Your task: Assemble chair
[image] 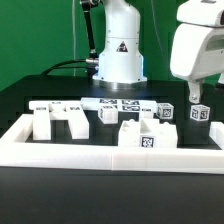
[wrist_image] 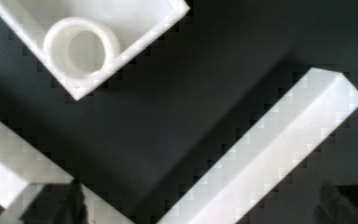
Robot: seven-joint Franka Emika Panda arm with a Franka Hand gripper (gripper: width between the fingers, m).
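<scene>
The chair is in loose white tagged parts on the black table. A blocky piece (image: 55,120) lies at the exterior view's left. A tagged block (image: 148,138) sits by the front rail. Two small tagged pieces (image: 166,112) (image: 199,113) stand at the right. My gripper (image: 192,96) hangs open at the exterior view's right, holding nothing. In the wrist view my gripper (wrist_image: 197,212) shows only dark fingertips (wrist_image: 51,205) at the picture's corners. Far below them lie a white slab with a round hole (wrist_image: 96,42) and a long white bar (wrist_image: 286,145).
A white border rail (image: 100,158) runs along the front and left of the work area. The marker board (image: 120,103) lies flat at the back, before the robot base (image: 120,55). Green wall behind.
</scene>
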